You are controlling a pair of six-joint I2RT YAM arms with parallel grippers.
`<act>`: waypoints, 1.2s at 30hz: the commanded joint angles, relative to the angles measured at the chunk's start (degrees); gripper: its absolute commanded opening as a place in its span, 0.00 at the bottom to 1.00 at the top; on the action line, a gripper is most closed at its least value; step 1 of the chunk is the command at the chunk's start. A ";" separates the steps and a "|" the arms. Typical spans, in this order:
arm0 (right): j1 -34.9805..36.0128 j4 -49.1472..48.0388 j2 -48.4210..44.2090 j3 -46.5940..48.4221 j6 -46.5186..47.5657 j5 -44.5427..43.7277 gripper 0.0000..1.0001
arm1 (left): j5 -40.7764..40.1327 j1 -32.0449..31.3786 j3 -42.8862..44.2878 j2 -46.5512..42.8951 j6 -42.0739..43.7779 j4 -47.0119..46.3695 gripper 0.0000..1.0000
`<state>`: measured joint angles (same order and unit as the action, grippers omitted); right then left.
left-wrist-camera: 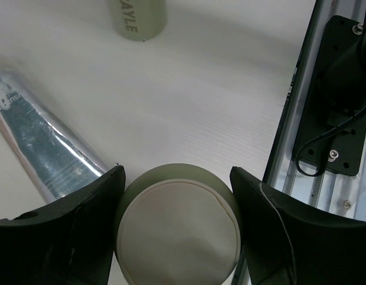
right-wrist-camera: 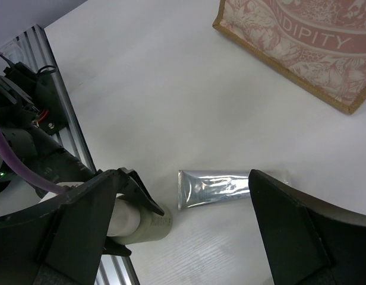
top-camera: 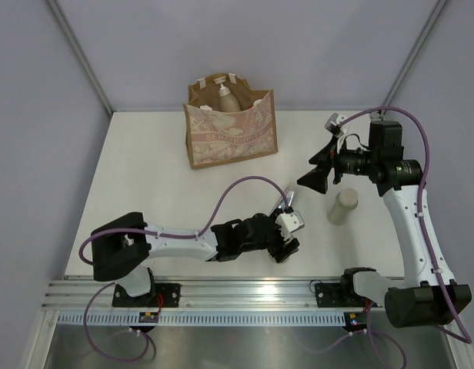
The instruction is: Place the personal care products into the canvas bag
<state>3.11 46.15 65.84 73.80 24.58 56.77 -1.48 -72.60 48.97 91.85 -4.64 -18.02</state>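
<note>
Left gripper (left-wrist-camera: 177, 176) clamped on beige cylindrical bottle with cream cap (left-wrist-camera: 178, 231), lower centre of wrist view.
Jaws partly closed, both fingers touching the bottle's sides. Bottle stands on white table (left-wrist-camera: 218, 89), silver-blue tube (left-wrist-camera: 43, 142) just beside it, frame left. Right gripper (right-wrist-camera: 195, 178) wide apart, holding nothing.

surface: white table (top-camera: 145, 192) | backdrop: plain grey walls (top-camera: 37, 92) | near edge: aluminium rail (top-camera: 221, 296) | light: even
</note>
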 commanded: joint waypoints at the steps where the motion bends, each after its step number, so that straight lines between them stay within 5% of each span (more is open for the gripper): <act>1: -0.92 -1.68 -1.77 -0.32 -0.94 2.11 0.99 | -1.43 -0.26 1.57 1.22 -0.37 -2.99 0.65; 2: -1.00 -1.85 -1.86 -0.41 -1.11 2.20 1.00 | -0.90 -0.26 1.04 1.22 -0.28 -2.90 0.62; 6: -1.18 -2.12 -2.30 -0.94 -1.37 2.55 1.00 | -1.42 -0.26 0.43 0.43 0.07 -1.58 0.18; 9: -1.53 -2.29 -2.30 -0.59 -1.64 2.55 0.99 | -2.56 0.26 1.82 -2.55 0.69 1.49 0.00; 23: -2.68 -8.00 -2.74 -4.36 -6.74 2.55 1.00 | 12.10 23.01 20.36 -10.56 -15.38 24.34 0.00; 27: -4.78 -8.71 -2.83 -4.98 -7.35 2.46 1.00 | 15.88 32.93 27.65 -9.33 -22.75 24.18 0.00; 36: -5.58 -10.90 -3.70 -6.83 -8.49 3.26 0.99 | 13.79 43.49 55.50 3.41 -35.42 20.15 0.00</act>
<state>-1.98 37.78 63.72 67.31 16.88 58.22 11.03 -30.81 95.37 92.82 -31.53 12.86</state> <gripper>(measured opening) 0.993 0.721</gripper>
